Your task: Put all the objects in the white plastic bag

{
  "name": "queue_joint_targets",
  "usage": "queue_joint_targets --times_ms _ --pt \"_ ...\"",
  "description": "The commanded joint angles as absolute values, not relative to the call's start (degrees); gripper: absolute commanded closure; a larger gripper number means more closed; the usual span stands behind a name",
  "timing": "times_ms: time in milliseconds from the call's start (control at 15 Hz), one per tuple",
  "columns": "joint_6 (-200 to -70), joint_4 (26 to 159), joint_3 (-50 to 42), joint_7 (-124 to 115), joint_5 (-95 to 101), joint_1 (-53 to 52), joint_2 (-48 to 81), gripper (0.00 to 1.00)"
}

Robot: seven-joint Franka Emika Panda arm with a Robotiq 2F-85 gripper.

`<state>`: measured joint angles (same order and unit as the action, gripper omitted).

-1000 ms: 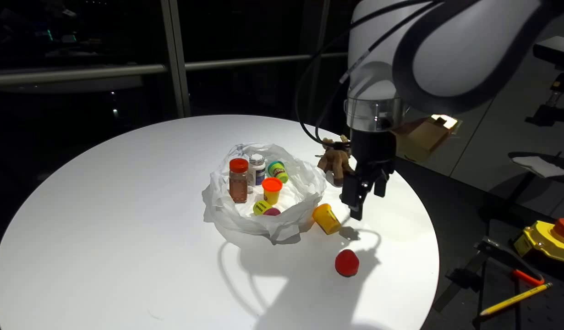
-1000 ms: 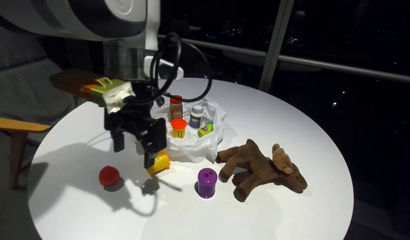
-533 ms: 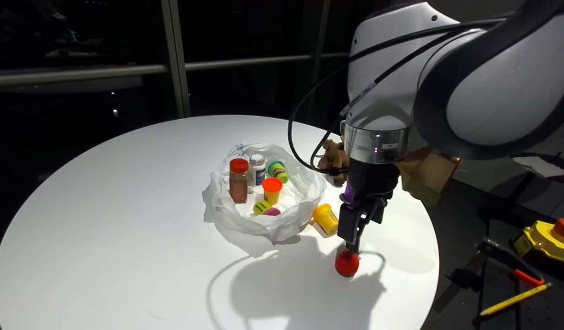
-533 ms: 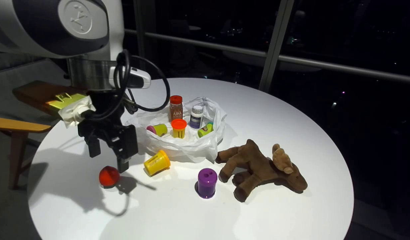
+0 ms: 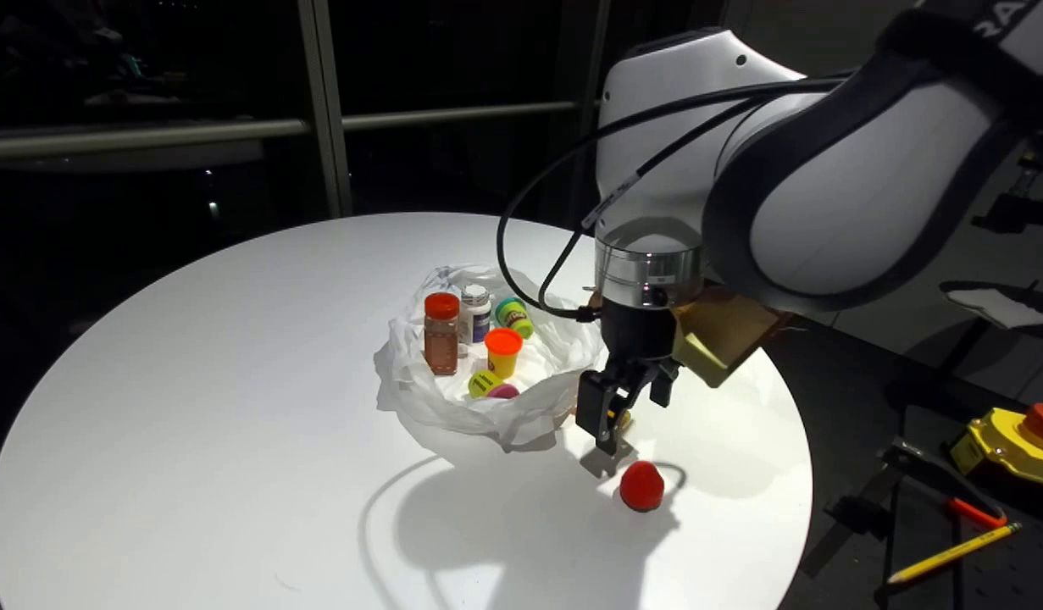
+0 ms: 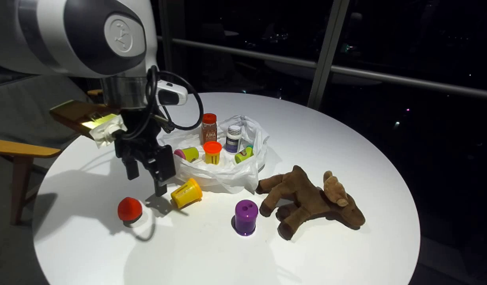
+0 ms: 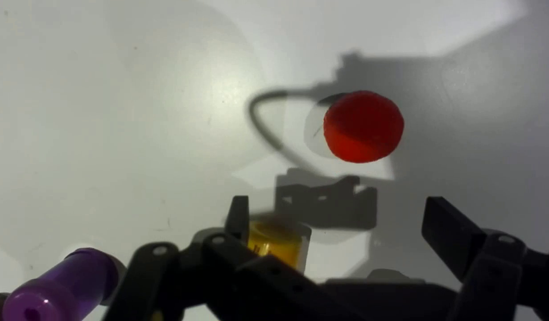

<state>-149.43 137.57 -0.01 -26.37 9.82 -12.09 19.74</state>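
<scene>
My gripper [image 7: 336, 209] hangs above the table, open, with nothing held between its fingers. A red rounded toy [image 7: 363, 127] lies ahead of the fingertips, apart from them. The yellow tub [image 6: 187, 193] is on its side against the bag's outside; in the wrist view the left finger partly covers it. A purple container [image 6: 246, 217] stands upright near a brown plush animal [image 6: 306, 194] lying on its side. Inside the white plastic bag [image 6: 227, 178] are a red-lidded jar [image 5: 441, 339], a white bottle [image 6: 233, 140], an orange-lidded tub [image 5: 502, 352] and green tubs.
A round white table [image 5: 191, 407] carries everything. The arm's black cable loop [image 6: 199, 103] hangs beside the wrist, and a brown box [image 5: 729, 330] is fixed to it. A wooden chair arm [image 6: 21, 148] stands beyond the table edge.
The open gripper came down and across toward the red toy, then shifted back partway toward the bag and the yellow tub. The objects have stayed in place.
</scene>
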Motion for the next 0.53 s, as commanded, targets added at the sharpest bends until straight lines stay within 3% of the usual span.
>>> queue_joint_targets --times_ms 0,467 --pt "-149.1 131.7 -2.9 -29.8 11.1 -13.9 24.1 0.0" --pt "-146.5 124.7 -6.3 -30.5 10.3 -14.9 30.3 0.0"
